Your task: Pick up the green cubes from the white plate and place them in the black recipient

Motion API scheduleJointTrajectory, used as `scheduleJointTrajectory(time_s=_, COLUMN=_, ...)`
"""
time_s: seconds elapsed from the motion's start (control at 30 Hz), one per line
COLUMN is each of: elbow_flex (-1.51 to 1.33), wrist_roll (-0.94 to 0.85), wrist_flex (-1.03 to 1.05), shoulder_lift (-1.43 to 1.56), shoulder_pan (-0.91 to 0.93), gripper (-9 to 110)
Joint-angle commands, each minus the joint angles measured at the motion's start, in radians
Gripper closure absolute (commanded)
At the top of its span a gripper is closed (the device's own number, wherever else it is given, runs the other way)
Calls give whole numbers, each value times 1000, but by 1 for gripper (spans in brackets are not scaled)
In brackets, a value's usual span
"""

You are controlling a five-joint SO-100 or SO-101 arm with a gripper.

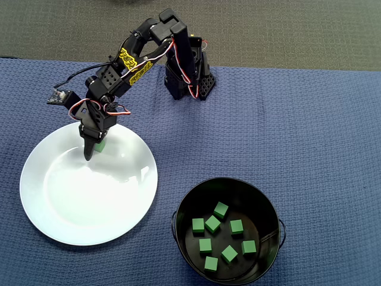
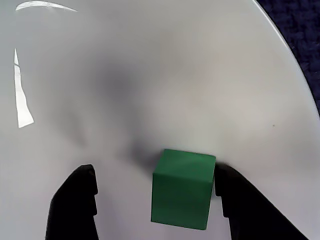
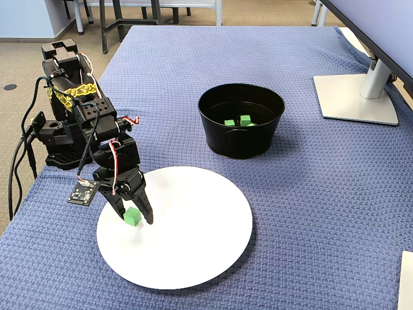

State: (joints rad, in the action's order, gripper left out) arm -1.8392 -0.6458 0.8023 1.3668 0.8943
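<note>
One green cube [image 2: 182, 187] stands on the white plate [image 2: 150, 75], near the plate's far rim in the overhead view. My gripper [image 2: 155, 172] is open and straddles it. In the wrist view the cube rests against the right finger [image 2: 245, 205], and a wide gap separates it from the left finger [image 2: 75, 205]. The overhead view shows the gripper [image 1: 95, 150] pointing down at this cube [image 1: 102, 145] on the plate [image 1: 89, 202]. Several more green cubes [image 1: 213, 224] lie inside the black recipient [image 1: 229, 180], to the right of the plate. The fixed view shows the gripper [image 3: 133, 219], cube [image 3: 132, 216], plate [image 3: 193, 245] and recipient [image 3: 242, 139].
A blue woven cloth [image 1: 286, 131] covers the table. The arm's base [image 1: 187, 77] stands at the table's far edge in the overhead view. A monitor foot [image 3: 355, 97] sits at the right in the fixed view. A small circuit board [image 3: 82, 190] hangs beside the wrist.
</note>
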Motion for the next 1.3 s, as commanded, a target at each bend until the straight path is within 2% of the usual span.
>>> scheduleJointTrajectory(time_s=0.0, elbow_flex=-23, wrist_roll=15, wrist_flex=-14, shoulder_lift=40, shoulder_pan=-14, gripper=79)
scheduleJointTrajectory(time_s=0.33, elbow_flex=-63, wrist_roll=17, wrist_flex=-21, shoulder_lift=75, shoulder_pan=-23, gripper=82)
scheduleJointTrajectory(time_s=0.37, elbow_flex=-67, wrist_roll=15, wrist_flex=-21, shoulder_lift=77, shoulder_pan=-25, gripper=84)
scheduleJointTrajectory(time_s=0.43, elbow_flex=-69, wrist_roll=15, wrist_flex=-25, shoulder_lift=77, shoulder_pan=-25, gripper=95)
scheduleJointTrajectory(time_s=0.5, elbow_flex=-66, wrist_roll=15, wrist_flex=-28, shoulder_lift=75, shoulder_pan=-25, gripper=99)
scheduleJointTrajectory(time_s=0.97, elbow_flex=-40, wrist_roll=41, wrist_flex=11, shoulder_lift=158, shoulder_pan=-14, gripper=102)
scheduleJointTrajectory(time_s=1.27, elbow_flex=212, wrist_roll=236, wrist_flex=350, shoulder_lift=422, shoulder_pan=-114, gripper=101)
